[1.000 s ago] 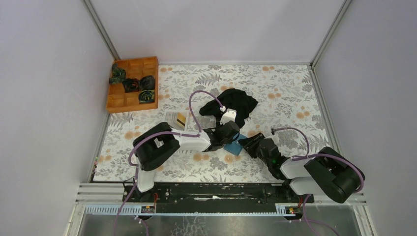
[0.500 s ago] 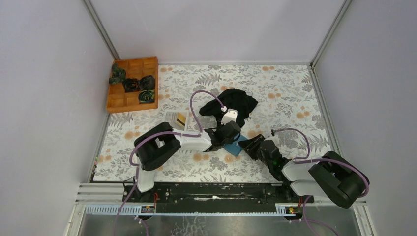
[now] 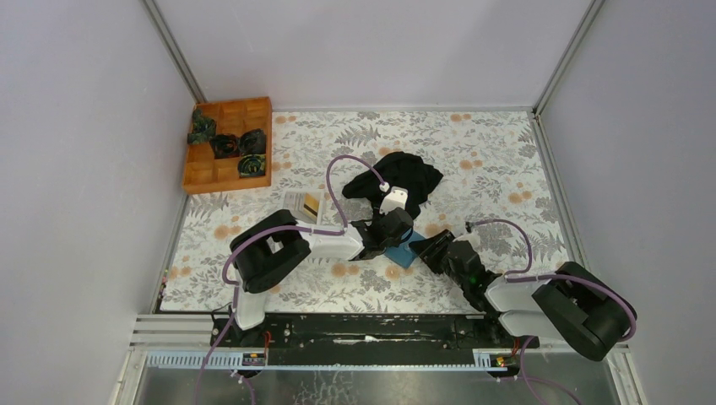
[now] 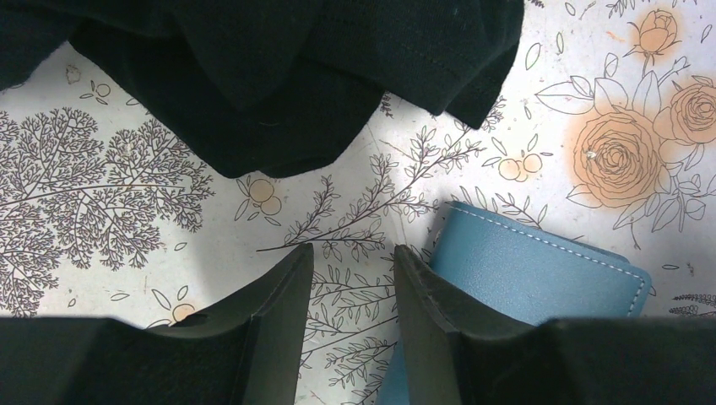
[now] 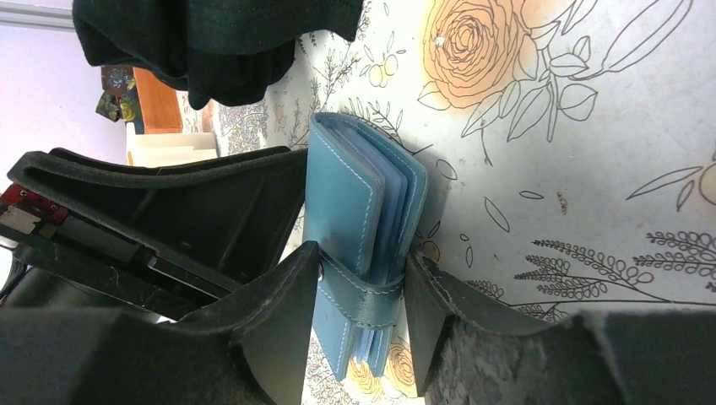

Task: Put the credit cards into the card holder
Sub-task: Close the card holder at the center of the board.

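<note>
Spread and empty, the jaws of the left gripper (image 4: 352, 270) stand apart over bare floral tablecloth (image 4: 110, 194). The outer side of one finger lies against the card holder (image 5: 346, 194), which sits at the lower right of the left wrist view. The black cloth (image 4: 253, 76) fills the top of that view. To the right, the right gripper (image 5: 363, 257) has its jaws on either side of the holder's thickness near the strap and appears to pinch it edge-on, with pale-blue inner leaves showing along the open side.

The step in hand looks like getting the closed holder open so a card can go in. To do it well, the right jaws should grip firmly at the strap end, so the holder does not twist. The left gripper should work a finger under the free cover edge, well away from the cloth, and not push on the flat face.

In the overhead view the credit cards (image 3: 310, 206) seem to lie in the white tray (image 3: 293, 199), left of centre, though they are too small to tell apart. From the lower left the left arm reaches low and rightward to the middle, its wrist tipped down at the table. From the lower right the right arm stretches up and leftward, also low, and meets the holder from the opposite side.
</note>
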{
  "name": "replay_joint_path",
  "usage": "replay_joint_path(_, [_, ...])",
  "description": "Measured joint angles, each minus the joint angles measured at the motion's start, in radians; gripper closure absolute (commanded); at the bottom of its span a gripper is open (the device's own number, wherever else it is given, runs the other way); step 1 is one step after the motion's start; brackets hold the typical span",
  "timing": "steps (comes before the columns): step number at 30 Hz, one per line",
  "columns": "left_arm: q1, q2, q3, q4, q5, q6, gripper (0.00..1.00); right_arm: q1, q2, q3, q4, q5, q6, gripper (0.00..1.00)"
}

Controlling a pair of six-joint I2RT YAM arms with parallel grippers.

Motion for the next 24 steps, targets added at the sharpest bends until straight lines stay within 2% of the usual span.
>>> replay_joint_path(24, [-0.002, 0.001, 0.000, 0.002, -0.001, -0.001, 0.55, 0.015, -0.015, -0.018, 0.016, 0.001, -0.021, 0.51])
